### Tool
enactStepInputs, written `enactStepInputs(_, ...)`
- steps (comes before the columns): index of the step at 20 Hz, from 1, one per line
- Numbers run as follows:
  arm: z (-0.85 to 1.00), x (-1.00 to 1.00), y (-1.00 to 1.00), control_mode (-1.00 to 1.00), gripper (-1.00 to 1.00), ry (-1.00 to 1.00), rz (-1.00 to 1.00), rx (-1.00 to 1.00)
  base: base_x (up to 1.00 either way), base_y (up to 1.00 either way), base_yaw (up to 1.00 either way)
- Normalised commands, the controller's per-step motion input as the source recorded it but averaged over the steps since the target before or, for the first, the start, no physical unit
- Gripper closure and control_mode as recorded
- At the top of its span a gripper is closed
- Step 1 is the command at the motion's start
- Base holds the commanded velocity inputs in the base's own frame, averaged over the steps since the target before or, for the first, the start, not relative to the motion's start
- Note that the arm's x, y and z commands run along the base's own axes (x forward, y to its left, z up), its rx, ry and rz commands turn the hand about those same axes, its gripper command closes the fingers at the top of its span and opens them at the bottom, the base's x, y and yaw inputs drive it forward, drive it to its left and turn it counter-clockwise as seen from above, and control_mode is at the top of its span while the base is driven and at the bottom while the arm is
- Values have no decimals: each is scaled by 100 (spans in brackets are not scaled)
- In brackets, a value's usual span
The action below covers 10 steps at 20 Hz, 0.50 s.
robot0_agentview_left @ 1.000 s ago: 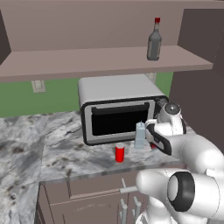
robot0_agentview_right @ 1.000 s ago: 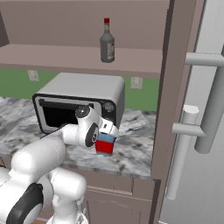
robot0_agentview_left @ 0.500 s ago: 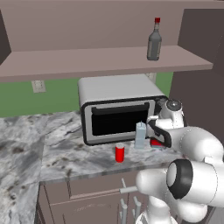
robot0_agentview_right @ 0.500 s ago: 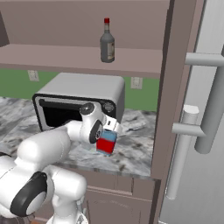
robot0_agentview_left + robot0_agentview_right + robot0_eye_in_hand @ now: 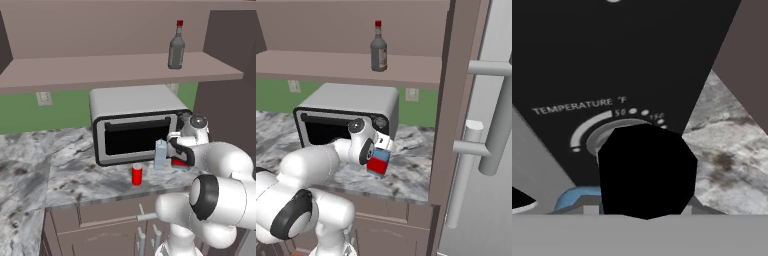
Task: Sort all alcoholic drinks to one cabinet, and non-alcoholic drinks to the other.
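Jaws pinched on the squat red-filled bottle with blue top (image 5: 379, 161), gripper (image 5: 381, 150) clamped at its upper part, bottle near the front right corner of the counter (image 5: 60, 175) just ahead of the toaster oven (image 5: 135, 127). Blue top (image 5: 577, 197) visible low in the hand view, temperature dial (image 5: 607, 132) of the oven close behind. Pale-blue translucent container (image 5: 160, 154) just beside the held bottle, against the oven front; small red can (image 5: 137, 175) a little further along toward the counter's front edge. Slim grey glass bottle with red cap (image 5: 175, 47) upright near the right end of the open cabinet shelf (image 5: 100, 70). Step judged: grasp of second alcoholic drink made, bottle already shifted and tilted. Next: straight lift clear of the pale-blue container, then up beside the grey bottle.
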Motion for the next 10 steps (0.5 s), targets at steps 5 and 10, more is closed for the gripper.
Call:
enactStepInputs(5, 19, -2, 0, -100, 100, -6, 0, 0, 0, 0, 0)
enactStepInputs(10, 97, -41, 0, -100, 100, 0, 0, 0, 0, 0, 0)
